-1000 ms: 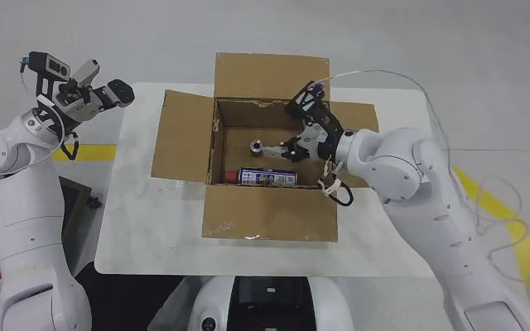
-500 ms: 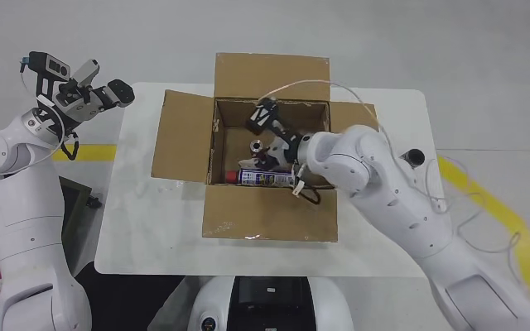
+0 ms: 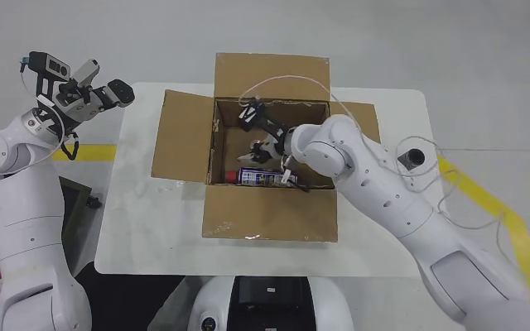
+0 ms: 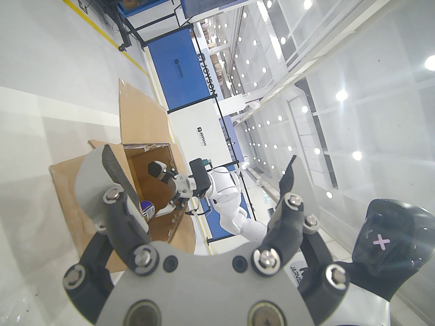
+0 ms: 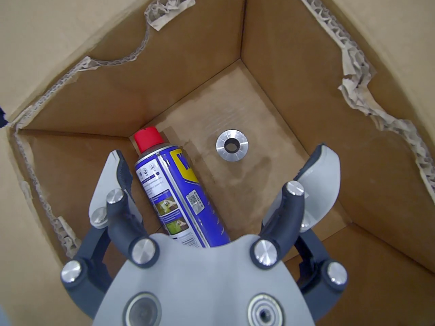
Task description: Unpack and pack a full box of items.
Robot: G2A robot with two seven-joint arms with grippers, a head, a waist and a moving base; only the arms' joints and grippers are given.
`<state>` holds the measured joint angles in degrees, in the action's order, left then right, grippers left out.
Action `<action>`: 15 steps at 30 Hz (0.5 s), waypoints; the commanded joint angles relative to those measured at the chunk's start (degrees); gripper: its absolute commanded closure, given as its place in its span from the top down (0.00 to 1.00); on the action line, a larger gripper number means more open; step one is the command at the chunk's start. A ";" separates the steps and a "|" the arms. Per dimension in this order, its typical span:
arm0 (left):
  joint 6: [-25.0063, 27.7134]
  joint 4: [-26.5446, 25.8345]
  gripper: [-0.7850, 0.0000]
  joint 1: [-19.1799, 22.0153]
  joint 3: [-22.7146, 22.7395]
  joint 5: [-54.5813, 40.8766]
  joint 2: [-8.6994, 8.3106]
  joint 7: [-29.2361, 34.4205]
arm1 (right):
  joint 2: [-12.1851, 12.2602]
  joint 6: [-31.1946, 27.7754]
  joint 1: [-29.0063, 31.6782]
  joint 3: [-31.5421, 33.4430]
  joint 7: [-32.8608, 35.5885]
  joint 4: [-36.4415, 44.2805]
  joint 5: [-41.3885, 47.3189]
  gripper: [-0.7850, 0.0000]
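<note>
Now the spray can (image 5: pixel 176 191) lies on the box floor below the widely spread right pincer (image 5: pixel 220 159).

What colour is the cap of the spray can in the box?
Red; the cap shows best in the right wrist view.

One cardboard box (image 3: pixel 269 213) sits in the middle of the top view, with four flaps spread outward. It holds two items: one blue spray can (image 5: pixel 176 191) with one red cap, and one metal ring (image 5: pixel 231 145). One white bench (image 3: pixel 141 232) carries the box. There are two tools: the left tool (image 4: pixel 200 161) and the right tool (image 5: pixel 221 156).
</note>
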<state>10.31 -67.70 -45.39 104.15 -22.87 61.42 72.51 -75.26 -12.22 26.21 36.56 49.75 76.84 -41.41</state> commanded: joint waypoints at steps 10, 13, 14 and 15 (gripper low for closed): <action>0.00 0.00 1.00 0.00 0.00 0.00 0.00 0.00 | -3.53 -0.84 -3.57 -3.46 -2.31 -8.99 0.41 0.91; 0.00 0.00 1.00 0.00 0.00 0.00 0.00 0.00 | -4.32 -1.18 -4.00 -3.98 -2.86 -11.41 0.65 0.87; 0.00 0.00 1.00 0.00 0.00 0.00 0.00 0.00 | -4.58 -1.28 -4.14 -4.20 -2.94 -12.21 0.59 0.86; 0.00 0.00 1.00 0.00 0.00 0.00 0.00 0.00 | -4.85 -1.39 -4.26 -4.40 -3.09 -12.98 0.60 0.85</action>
<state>10.31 -67.70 -45.39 104.15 -22.87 61.42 72.51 -79.89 -13.53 22.05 32.33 46.75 64.57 -40.80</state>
